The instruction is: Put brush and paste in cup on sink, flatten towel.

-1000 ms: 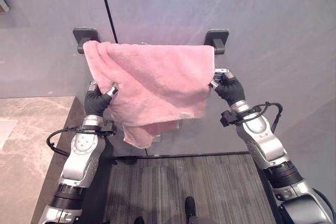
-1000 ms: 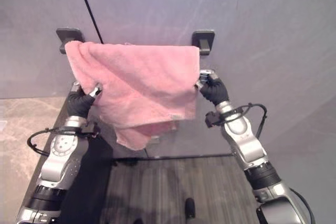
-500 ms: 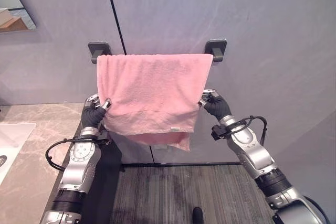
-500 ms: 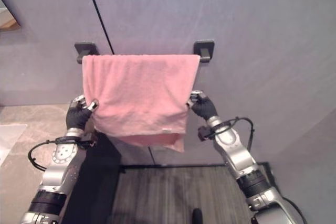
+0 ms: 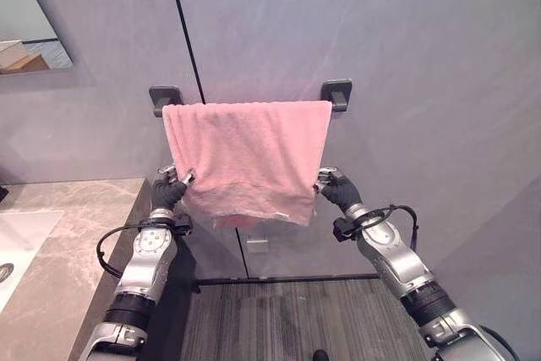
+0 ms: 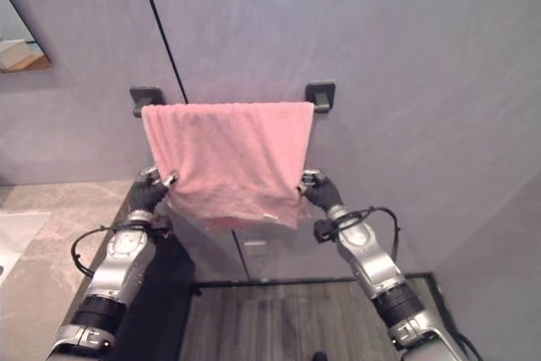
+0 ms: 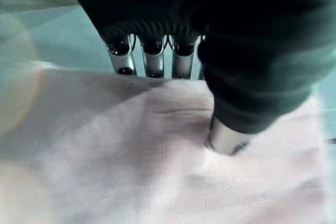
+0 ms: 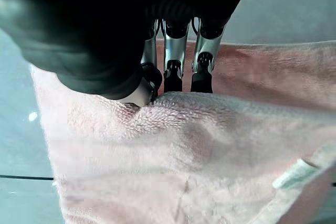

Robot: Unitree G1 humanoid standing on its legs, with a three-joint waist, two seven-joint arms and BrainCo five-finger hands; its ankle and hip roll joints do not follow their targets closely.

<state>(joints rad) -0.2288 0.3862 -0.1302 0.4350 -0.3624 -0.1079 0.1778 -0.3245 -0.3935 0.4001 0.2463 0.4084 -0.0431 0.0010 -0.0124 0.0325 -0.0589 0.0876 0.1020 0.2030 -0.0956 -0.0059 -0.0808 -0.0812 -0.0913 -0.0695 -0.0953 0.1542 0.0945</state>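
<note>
A: Where is the towel?

B: The pink towel (image 5: 249, 158) hangs over the dark wall rail (image 5: 336, 93), spread from one bracket to the other, against the grey wall (image 5: 406, 57). Its front layer falls fairly flat, with a small white tag near the lower corner at about 5 o'clock of the cloth. A back layer shows just below the front hem.

A: And the left hand?

B: The left hand (image 5: 171, 188) is at the towel's left edge, roughly 8 o'clock of the cloth. In its wrist view the fingers (image 7: 153, 62) go behind the cloth and the thumb (image 7: 227, 139) presses on the front, so it pinches the towel's side edge.

A: The right hand?

B: The right hand (image 5: 331, 188) is at the opposite edge, about 4 o'clock of the cloth. Its wrist view shows the fingers (image 8: 173, 66) tucked behind the towel and the thumb (image 8: 137, 92) on the front face, so it too has the cloth pinched. The two hands sit at much the same height, with the towel stretched between them.

A: Anything else around?

B: A marble countertop (image 5: 76, 234) lies at 8 o'clock of the scene, with the rim of a white sink (image 5: 21, 238) at its far left edge. A mirror corner (image 5: 30, 27) shows at 10 o'clock.
</note>
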